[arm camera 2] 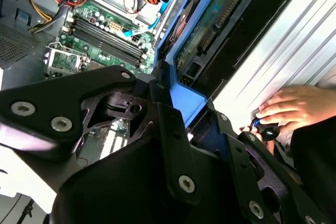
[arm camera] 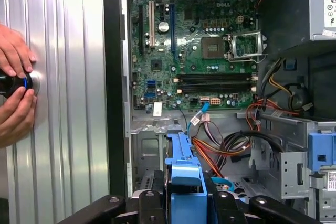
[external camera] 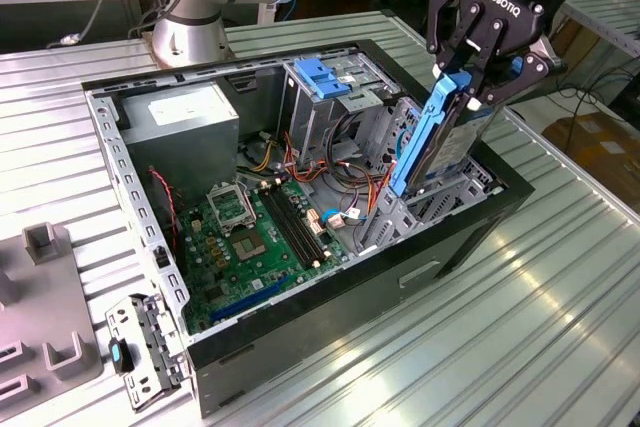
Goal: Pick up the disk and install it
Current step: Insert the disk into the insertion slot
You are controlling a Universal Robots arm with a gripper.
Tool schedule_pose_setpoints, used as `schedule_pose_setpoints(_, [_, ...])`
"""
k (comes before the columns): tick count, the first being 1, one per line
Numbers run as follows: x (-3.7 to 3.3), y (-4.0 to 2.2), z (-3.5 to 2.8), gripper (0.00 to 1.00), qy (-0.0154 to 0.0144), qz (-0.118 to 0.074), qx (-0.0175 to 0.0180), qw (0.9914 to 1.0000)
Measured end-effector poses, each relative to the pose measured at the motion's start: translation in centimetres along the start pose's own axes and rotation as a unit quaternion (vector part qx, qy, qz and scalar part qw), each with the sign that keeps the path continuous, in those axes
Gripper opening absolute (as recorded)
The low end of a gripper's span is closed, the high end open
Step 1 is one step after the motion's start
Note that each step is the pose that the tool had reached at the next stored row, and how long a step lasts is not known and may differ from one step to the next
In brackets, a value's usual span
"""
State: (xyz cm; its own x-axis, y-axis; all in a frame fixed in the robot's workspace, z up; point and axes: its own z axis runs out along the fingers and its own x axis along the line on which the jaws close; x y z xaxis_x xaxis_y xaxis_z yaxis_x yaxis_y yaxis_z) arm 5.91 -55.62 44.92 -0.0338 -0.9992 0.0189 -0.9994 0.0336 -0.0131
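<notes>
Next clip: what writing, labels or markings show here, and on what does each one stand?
Claw, shut on the disk: white brand lettering on its black body, not transcribed.
Motherboard: white brand mark, not transcribed; other board print too small to read.
Grey power supply box: white sticker, print too small to read.
White label beside the blue cage handle: too small to read.

Tilted disk (external camera: pixel 445 142) clamped in jaws, over open computer case (external camera: pixel 330 319)

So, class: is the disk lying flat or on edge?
On edge, slightly tilted: in the exterior view the disk stands near-vertical, held at its upper end by the gripper, jaws shut.
</notes>
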Motion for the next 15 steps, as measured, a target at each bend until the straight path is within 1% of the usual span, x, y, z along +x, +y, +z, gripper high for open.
schedule_pose_setpoints(9, [-0.01, 0.01, 0.82, 0.37, -0.0001, 0.0, 0.0, 1.0])
schedule_pose_setpoints(11, [-0.01, 0.02, 1.09, 0.37, 0.0001, 0.0, -0.0001, 1.0])
schedule_pose_setpoints(13, [-0.02, 0.03, 1.5, 0.37, 0.0001, 0.0, -0.0004, 1.0])
schedule_pose_setpoints(15, [-0.03, 0.02, 1.73, 0.37, 0.0, 0.0, -0.0004, 1.0])
